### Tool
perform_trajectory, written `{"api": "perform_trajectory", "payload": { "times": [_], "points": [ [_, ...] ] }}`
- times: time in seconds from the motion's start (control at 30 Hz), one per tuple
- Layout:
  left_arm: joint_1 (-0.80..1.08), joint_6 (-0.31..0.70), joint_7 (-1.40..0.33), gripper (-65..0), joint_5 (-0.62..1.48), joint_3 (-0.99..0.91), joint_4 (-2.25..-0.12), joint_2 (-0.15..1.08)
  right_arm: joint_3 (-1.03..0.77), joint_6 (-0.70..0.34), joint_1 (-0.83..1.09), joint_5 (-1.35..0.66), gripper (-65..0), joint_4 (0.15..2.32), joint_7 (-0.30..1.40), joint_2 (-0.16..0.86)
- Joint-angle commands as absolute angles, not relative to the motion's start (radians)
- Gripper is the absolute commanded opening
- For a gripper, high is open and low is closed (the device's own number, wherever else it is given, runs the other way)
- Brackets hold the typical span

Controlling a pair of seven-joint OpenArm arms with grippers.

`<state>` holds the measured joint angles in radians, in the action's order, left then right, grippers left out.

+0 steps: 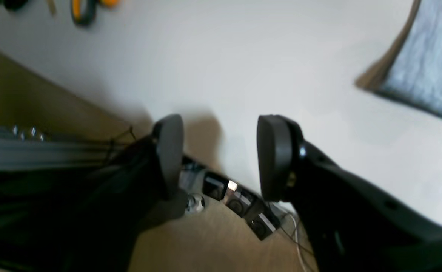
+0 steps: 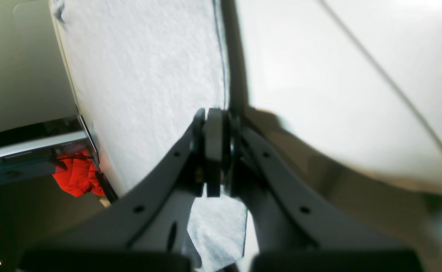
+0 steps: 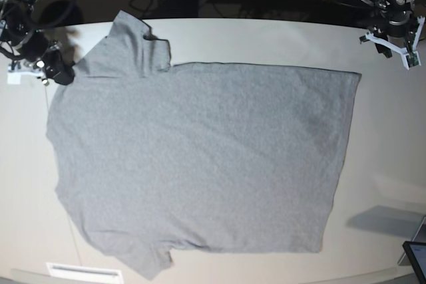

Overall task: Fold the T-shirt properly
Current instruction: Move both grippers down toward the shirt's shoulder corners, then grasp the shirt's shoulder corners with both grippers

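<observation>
A: Where is the T-shirt [image 3: 200, 157]?

B: Spread flat, plain side up, across the middle of the worktop [image 3: 266, 38]. The right claw [image 2: 215, 151] is clenched on the shirt's edge by the collar end. The left claw [image 1: 221, 155] hangs off the shirt's hem corner, jaws apart, empty.

A: The risk?

B: One-sided pull. If the right lifts alone, I expect the shirt drags askew and wrinkles.
</observation>
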<state>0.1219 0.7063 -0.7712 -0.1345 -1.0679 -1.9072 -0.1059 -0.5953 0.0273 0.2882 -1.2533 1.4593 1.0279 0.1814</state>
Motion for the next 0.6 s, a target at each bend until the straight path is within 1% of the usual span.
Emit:
{"api": "perform_trajectory", "payload": {
  "times": [0.0,0.17,0.33,0.43,0.57],
  "points": [
    [0.140,0.698,-0.768,-34.6,-0.085,-1.055,-1.942,-0.070,-0.584,0.025,0.289,-1.267,-64.9,1.445,1.032,0.163],
    [0.239,0.698,-0.944,-34.4,0.193,-1.013,-1.969,0.054,-0.584,0.025,0.288,-1.267,-64.9,1.445,1.032,0.163],
    [0.275,0.698,-1.113,-34.4,0.470,-1.010,-1.945,0.200,-0.584,0.025,0.275,-1.267,-64.9,1.445,1.032,0.163],
    [0.266,0.698,-1.182,-34.4,0.547,-0.980,-1.865,0.271,-0.584,0.025,0.274,-1.267,-64.9,1.445,1.032,0.163],
    [0.274,0.698,-1.179,-34.4,0.575,-0.803,-1.705,0.358,-0.584,0.025,0.274,-1.268,-64.9,1.445,1.032,0.163]
  ]
}}
